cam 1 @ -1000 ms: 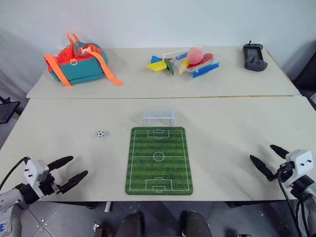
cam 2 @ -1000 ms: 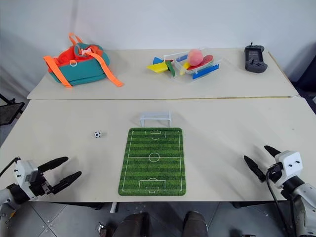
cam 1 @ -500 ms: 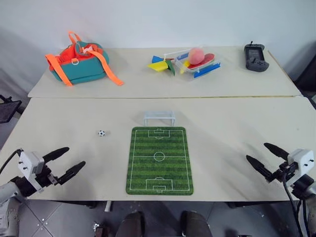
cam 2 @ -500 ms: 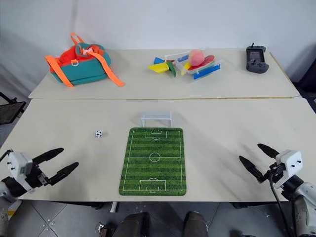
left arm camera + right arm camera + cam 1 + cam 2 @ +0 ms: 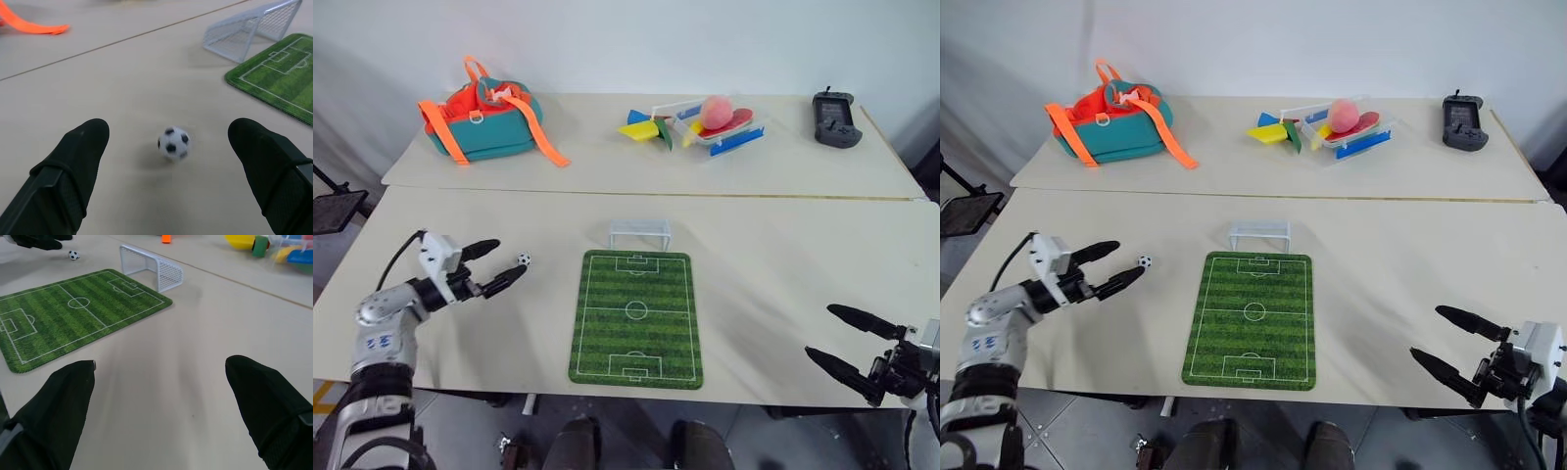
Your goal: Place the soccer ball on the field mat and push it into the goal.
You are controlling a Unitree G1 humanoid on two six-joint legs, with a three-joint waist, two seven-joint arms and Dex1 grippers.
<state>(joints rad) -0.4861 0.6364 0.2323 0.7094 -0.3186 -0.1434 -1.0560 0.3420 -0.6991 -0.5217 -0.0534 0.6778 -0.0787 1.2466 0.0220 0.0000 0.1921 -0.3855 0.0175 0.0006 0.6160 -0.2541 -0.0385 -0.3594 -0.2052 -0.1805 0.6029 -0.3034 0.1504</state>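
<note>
Head views: soccer ball (image 5: pixel 523 259) on bare surface (image 5: pixel 764 245), just left of field mat (image 5: pixel 635 318), off it. Left gripper (image 5: pixel 500 267) beside ball, jaws wide. Goal (image 5: pixel 639 233) at mat's far end.

Left wrist view: ball (image 5: pixel 173 143) between spread fingers (image 5: pixel 73 161), untouched. Step: reach-to-grasp. Next: advance, close gently on ball.

Right wrist view: right gripper (image 5: pixel 161 406) jaws wide, empty, right of mat.

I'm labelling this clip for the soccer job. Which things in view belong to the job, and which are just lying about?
For the job:
soccer ball, on the table between the open left pincer's fingertips
field mat
goal, at the mat's far end

Lying about:
teal and orange bag
tray of colourful toys
black controller
</note>
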